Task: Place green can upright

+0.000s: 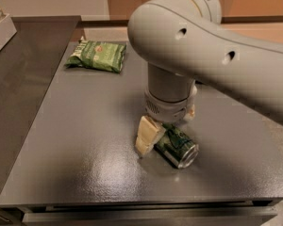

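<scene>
Item: small dark green metal drink can with pale swirly markings (175, 143), lying on its side on the flat dark grey tabletop (75, 173), right of the middle and toward the front edge, its silver pull-tab end (187, 156) pointing toward the lower right. Tool: cream two-finger gripper (168, 132), hanging directly over the can and straddling it across its width, released rather than clenched; the near finger (147, 134) is leaning against or just beside the can's left flank, while the far finger (191, 108) is showing behind the can and seemingly apart from it. Hazards, as judged: the can is resting on its curved side, so one finger arriving first is likely to be rolling or skidding it away instead of trapping it; the smooth metal wall is offering little friction, so a light squeeze is risking a slip during the turn to vertical; a hold taken toward one end is risking a swing in the jaws and a tilted set-down, with the can toppling and rolling toward the nearby front edge. Pose: thick pale grey arm (212, 51) reaching in from the upper right, its wrist housing (167, 98) pointing straight down and hiding the can's rear end. Bystander: flat green crinkly snack bag (98, 55), lying well apart at the back left.
</scene>
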`<state>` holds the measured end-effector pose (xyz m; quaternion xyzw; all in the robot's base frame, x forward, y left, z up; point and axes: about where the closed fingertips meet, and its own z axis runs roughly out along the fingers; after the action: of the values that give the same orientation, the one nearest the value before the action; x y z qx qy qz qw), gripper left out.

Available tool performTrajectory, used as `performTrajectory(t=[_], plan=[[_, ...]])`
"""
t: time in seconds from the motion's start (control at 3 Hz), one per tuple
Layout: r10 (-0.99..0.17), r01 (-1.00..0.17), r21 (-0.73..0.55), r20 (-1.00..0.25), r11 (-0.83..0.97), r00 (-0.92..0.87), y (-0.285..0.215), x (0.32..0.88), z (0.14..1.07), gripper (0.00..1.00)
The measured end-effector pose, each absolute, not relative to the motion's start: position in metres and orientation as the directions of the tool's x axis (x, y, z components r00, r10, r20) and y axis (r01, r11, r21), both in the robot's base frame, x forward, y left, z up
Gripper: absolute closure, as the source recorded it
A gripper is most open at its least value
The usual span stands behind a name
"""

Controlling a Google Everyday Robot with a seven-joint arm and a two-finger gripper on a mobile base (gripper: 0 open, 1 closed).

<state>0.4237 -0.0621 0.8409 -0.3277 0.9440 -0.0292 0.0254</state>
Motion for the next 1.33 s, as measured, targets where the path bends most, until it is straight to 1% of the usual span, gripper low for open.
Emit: performTrajectory(t=[0.33,0.67,1.0,1.33], plan=[[-0.624,-0.622,-0.063,-0.027,0.78,-0.781,-0.062,0.422,0.839,0.4],[-0.631,-0.629,-0.055,-0.052,0.776,-0.774,-0.064,0.422,0.847,0.64],[-0.656,-0.654,-0.064,-0.131,0.754,-0.744,-0.068,0.425,0.874,0.86],[-0.702,-0.7,-0.117,-0.258,0.704,-0.663,-0.071,0.432,0.914,1.0]])
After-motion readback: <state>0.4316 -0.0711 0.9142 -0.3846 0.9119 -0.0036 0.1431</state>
